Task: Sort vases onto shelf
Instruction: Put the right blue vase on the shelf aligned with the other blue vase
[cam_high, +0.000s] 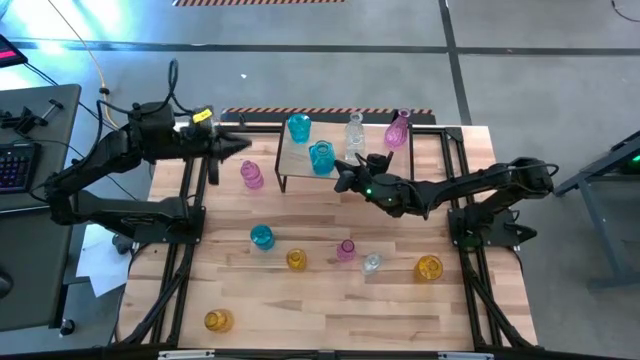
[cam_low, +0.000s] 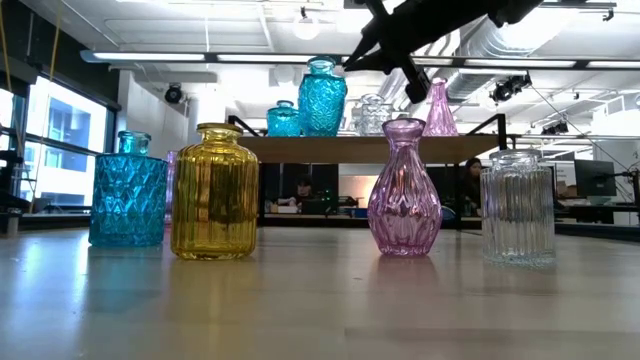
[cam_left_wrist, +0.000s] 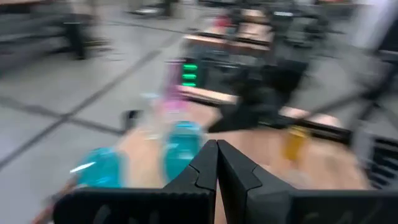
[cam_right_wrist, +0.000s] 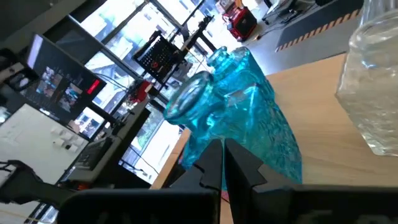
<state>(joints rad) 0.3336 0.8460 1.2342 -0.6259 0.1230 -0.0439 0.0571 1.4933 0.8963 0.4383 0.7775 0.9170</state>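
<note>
The right pincer (cam_high: 350, 172), closed and empty, sits just beside the teal faceted glass vase (cam_high: 321, 157) on the wood-topped shelf (cam_high: 296, 163). Withdraw it level, clear of that vase and the clear ribbed glass bottle (cam_high: 355, 136). The left pincer (cam_high: 240, 146), also closed, is moving near the shelf's other end.

teal diamond-cut vase (cam_low: 128, 190), ribbed amber vase (cam_low: 214, 192), patterned pink vase (cam_low: 404, 190), ribbed clear vase (cam_low: 517, 207).

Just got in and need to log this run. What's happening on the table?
Two arms are sorting glass vases onto the shelf. Four already stand there: two teal, one clear, one pink. The right gripper, shut and empty, is beside the nearer teal vase. The left gripper, also shut, hangs near a pink vase on the table.
</note>
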